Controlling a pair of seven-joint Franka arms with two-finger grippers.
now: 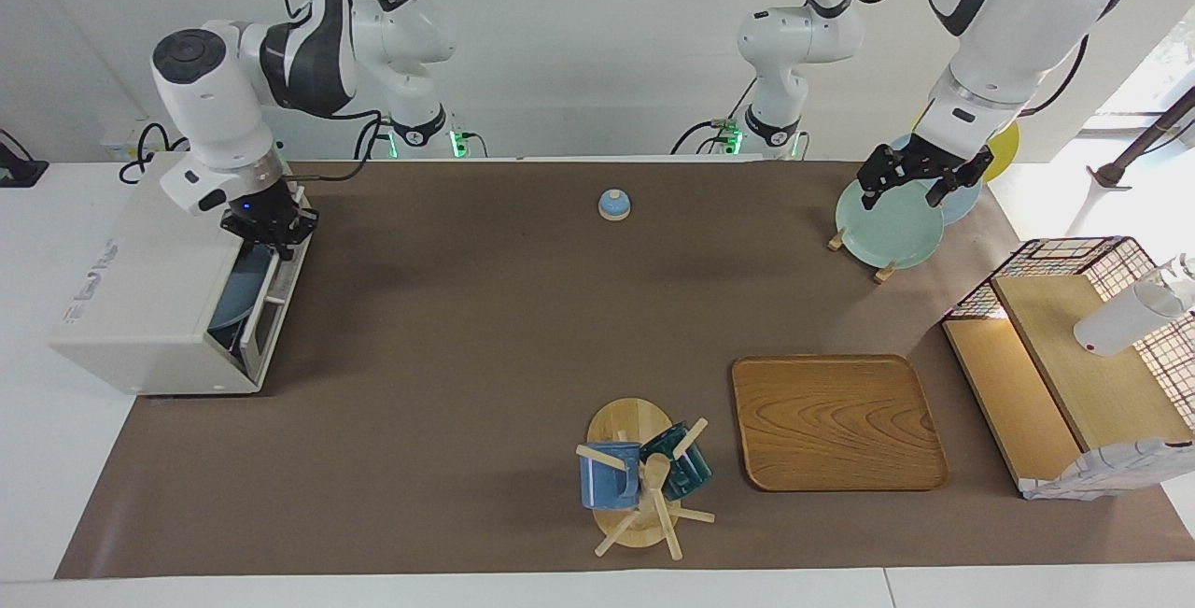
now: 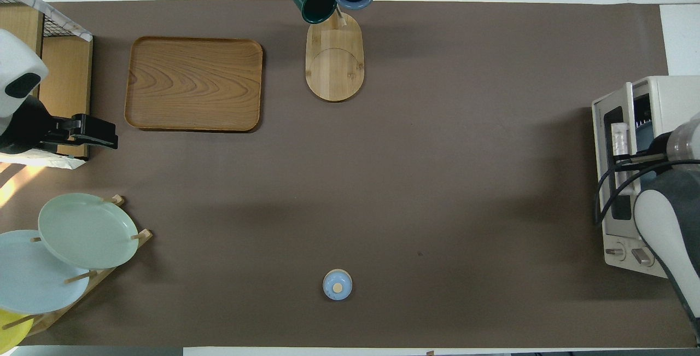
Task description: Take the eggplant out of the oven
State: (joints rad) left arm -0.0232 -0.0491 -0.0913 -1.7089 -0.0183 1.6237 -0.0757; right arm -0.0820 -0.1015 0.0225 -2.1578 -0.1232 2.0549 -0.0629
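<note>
Right gripper (image 1: 271,227) clenched on your boxy off-white toaster oven's (image 1: 140,300) door handle.
Door ajar; you can't see the eggplant.

We see a bright, evenly lit scene in both views, with diffuse light from above. Soft, blurred shadows lie on the brown table cover (image 1: 485,328) under the two arms, darkest near the oven (image 1: 149,300) just below the right gripper (image 1: 271,233). Hard daylight enters at the window end, close to the left gripper (image 1: 920,180): it washes out the white surface there and lays a warm sunlit patch by the plates (image 2: 82,233). The wooden tray (image 1: 836,421) shows mild sheen. Focus is sharp across the table; we notice slight softness only toward the frame corners.
</note>
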